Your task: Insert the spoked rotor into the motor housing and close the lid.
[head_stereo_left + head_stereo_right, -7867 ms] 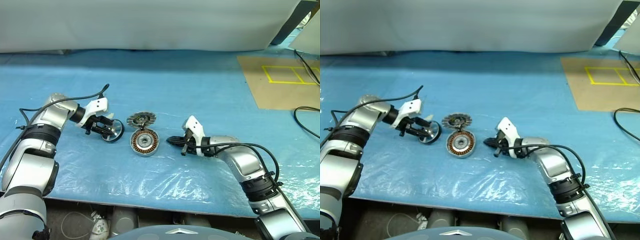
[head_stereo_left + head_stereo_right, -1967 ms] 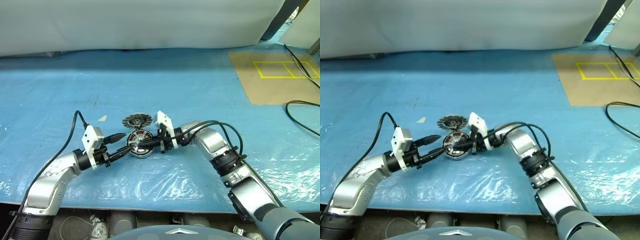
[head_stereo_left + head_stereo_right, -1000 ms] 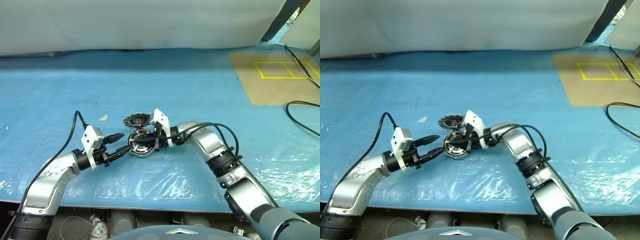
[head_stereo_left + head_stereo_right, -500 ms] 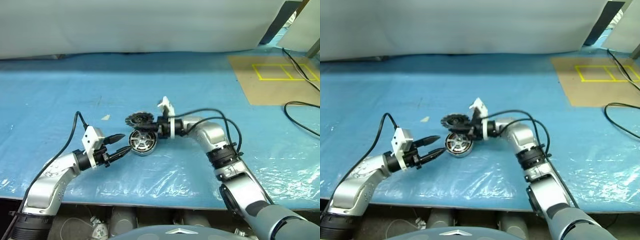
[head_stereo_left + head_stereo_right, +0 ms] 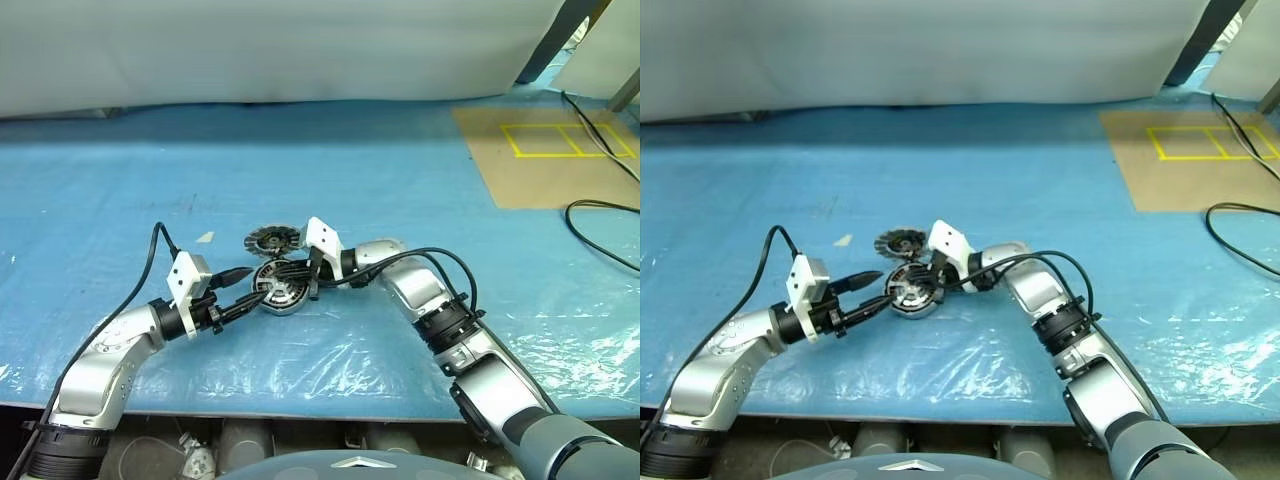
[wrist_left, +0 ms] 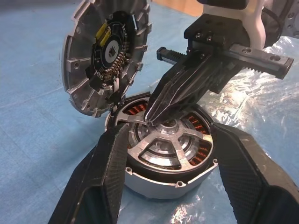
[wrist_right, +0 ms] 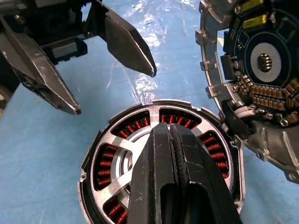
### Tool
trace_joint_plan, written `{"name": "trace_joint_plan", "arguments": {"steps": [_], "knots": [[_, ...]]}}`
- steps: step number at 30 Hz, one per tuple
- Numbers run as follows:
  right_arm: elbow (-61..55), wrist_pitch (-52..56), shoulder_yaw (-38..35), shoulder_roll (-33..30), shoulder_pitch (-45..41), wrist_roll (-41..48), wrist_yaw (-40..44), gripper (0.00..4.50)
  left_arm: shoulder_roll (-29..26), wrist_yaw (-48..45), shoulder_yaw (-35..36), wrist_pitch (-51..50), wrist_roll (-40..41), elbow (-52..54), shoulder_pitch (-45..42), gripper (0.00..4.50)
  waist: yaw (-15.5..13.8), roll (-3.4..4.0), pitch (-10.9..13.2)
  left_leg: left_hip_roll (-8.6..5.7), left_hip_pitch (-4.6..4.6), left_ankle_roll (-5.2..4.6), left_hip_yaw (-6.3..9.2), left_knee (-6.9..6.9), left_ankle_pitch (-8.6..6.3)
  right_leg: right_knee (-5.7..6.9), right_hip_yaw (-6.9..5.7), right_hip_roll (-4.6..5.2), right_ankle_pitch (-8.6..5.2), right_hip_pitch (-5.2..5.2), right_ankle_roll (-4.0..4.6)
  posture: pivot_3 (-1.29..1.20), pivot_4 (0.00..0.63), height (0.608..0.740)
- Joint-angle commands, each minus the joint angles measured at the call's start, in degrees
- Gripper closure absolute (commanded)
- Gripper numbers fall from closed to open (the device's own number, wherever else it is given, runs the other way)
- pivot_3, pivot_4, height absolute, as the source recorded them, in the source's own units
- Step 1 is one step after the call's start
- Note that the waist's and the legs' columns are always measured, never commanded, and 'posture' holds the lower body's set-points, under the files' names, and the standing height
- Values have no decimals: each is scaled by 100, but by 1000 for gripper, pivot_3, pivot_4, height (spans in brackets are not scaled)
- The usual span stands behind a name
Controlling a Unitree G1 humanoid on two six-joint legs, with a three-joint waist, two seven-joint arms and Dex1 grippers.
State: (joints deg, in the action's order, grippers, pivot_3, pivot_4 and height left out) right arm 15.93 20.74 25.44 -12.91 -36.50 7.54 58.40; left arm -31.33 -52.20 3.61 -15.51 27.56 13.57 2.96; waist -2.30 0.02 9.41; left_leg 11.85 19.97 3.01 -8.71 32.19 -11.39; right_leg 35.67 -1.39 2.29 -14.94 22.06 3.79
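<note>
The right tool (image 6: 154,116), fingers pressed together, is returning from the lid (image 6: 105,51) to bear on the hub of the spoked rotor (image 6: 170,144). The rotor is now sitting inside the motor housing (image 7: 93,177) on the desk (image 5: 400,180) (insertion apparently complete). The left tool (image 6: 168,158) is standing wide, flanking the housing, holding nothing. The lid is leaning open beside it.

head eyes: look forward and down from high up, far off, over the blue table (image 5: 420,180)
left wrist: very near, looks along the left gripper (image 6: 168,154) at the motor housing (image 6: 170,154)
right wrist: very near, looks down on it past the right gripper (image 7: 173,135)
shared: all see the motor housing and the lid (image 7: 261,74)
</note>
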Motion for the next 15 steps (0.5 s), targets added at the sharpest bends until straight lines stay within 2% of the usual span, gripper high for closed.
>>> {"name": "trace_joint_plan", "arguments": {"steps": [1, 5, 8, 10, 12, 14, 15], "knots": [[35, 350, -80, 53, 126, 164, 138, 4500, -25, -2, 33, 67, -18, 61, -1, 1606, -6, 0, 0, 0, -1, -1, 0, 0, 0, 1, 4, 5, 0, 0, 0, 0, 150, 740], [-190, 1453, -1222, 496, -145, 1404, 50, 4500, -29, -12, 17, 76, -34, 56, 5, 1606, -14, 1, 1, -1, 11, -7, -3, 4, 5, 3, 7, 5, 2, 10, 1, 0, 150, 740], [-462, 1988, -1632, 648, -304, 1942, 32, 4500, -8, 5, 24, 75, -29, 58, 12, 1606, -14, 1, 1, 0, 29, -8, -2, 2, 6, 5, 6, 1, 3, 27, 1, 0, 150, 740], [-593, 1862, -1389, 597, -272, 1744, 63, 4500, -6, 3, 22, 74, -27, 60, 13, 1606, -22, 0, 0, 0, 40, -9, -2, 2, 6, 6, 1, 1, 5, 34, -1, 0, 150, 740], [-568, 1203, -513, 292, -122, 872, 104, 4500, 2, 5, 23, 64, -12, 62, 8, 1606, -23, -1, -1, 0, 44, -7, -1, 0, 6, 5, -4, 1, 16, 35, -20, 0, 150, 740], [25, 262, 464, 13, -42, -371, -315, 4500, 4, 3, 22, 56, -5, 68, 4, 1606, -23, -2, -1, -1, 43, -4, 1, -4, 4, 3, -7, 2, 17, 33, -22, 0, 150, 740], [362, 74, 636, 18, -15, -635, -497, 4500, 5, 5, 16, 52, -5, 71, 3, 1606, -17, -1, 0, -1, 43, -2, 2, -4, 4, 2, -8, 2, 17, 33, -22, 0, 150, 740]]}}
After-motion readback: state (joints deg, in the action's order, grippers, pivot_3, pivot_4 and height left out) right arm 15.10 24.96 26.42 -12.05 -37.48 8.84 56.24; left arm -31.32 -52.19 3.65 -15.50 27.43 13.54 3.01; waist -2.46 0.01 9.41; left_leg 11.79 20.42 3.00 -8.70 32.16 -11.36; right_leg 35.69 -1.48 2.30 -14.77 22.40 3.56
